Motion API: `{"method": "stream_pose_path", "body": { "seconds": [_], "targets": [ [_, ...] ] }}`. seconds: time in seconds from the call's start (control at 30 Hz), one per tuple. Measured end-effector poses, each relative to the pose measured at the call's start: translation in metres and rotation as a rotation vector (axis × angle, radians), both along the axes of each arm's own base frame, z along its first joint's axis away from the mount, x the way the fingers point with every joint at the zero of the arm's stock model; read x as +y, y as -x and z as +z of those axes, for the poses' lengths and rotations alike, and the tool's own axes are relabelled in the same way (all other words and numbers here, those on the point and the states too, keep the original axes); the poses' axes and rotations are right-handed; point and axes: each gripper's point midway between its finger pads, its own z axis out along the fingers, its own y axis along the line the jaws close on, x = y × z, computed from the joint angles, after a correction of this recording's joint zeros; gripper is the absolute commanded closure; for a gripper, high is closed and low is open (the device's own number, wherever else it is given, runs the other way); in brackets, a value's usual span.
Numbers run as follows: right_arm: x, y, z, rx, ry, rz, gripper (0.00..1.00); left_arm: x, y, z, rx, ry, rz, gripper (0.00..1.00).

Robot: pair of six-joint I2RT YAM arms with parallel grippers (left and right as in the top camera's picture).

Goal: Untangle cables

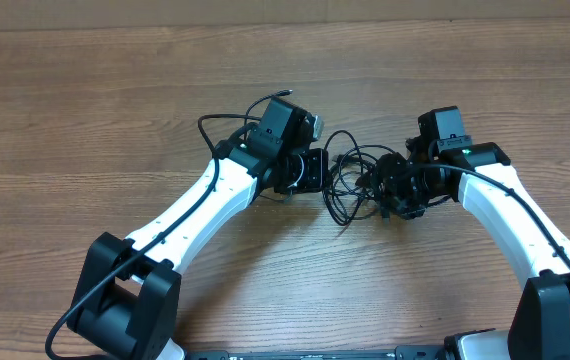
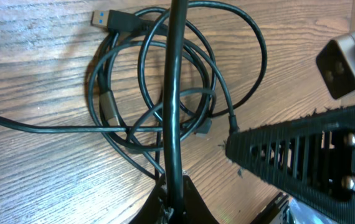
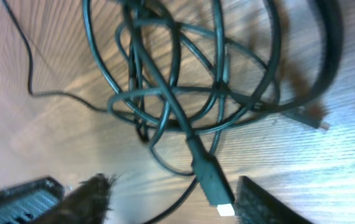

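Observation:
The cables point(image 1: 350, 172) lie in a tangle of thin black loops on the wooden table, between my two grippers. My left gripper point(image 1: 315, 170) is at the tangle's left edge. In the left wrist view it point(image 2: 176, 185) is shut on one black strand point(image 2: 176, 93), which runs straight up across the loops point(image 2: 134, 129). A blue-tipped USB plug point(image 2: 106, 18) lies at the far side. My right gripper point(image 1: 390, 190) is at the tangle's right edge. In its wrist view it point(image 3: 177, 202) stands open, and a black plug point(image 3: 210, 177) with a silver tip lies between the fingers, close to the right finger point(image 3: 271, 202).
A second small plug point(image 3: 308, 117) sticks out at the right of the loops point(image 3: 165, 99). A thin wire point(image 3: 31, 84) trails off to the left. The right gripper's ribbed finger point(image 2: 289, 152) shows close by in the left wrist view. Bare wood table point(image 1: 85, 110) surrounds both arms.

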Motion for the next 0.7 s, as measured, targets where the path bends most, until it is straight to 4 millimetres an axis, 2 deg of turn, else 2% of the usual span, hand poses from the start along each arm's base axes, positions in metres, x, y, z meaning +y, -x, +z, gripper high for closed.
{"method": "stream_pose_path", "body": {
  "seconds": [0.23,0.37,0.43,0.47,0.57,0.7],
  "targets": [
    [0.018,-0.004,0.004,-0.019,-0.022,0.000,0.52,-0.005,0.004,0.001,-0.001,0.005,-0.016,0.96],
    [0.035,-0.003,-0.001,-0.075,0.059,0.050,0.50,-0.007,0.006,0.003,0.004,0.019,-0.026,0.96],
    [0.040,-0.004,-0.004,-0.095,0.101,0.052,0.50,-0.007,0.007,0.012,-0.011,0.033,-0.028,0.96],
    [0.041,-0.007,-0.005,-0.103,0.112,0.044,0.50,-0.007,0.007,0.019,-0.024,0.042,-0.029,0.96],
    [0.043,-0.022,-0.012,-0.136,0.122,0.013,0.51,-0.005,0.011,0.056,-0.105,0.089,-0.034,0.96],
    [0.050,-0.039,-0.035,-0.131,0.105,-0.005,0.51,0.006,0.022,0.124,-0.261,0.174,-0.030,0.96]
  ]
}}
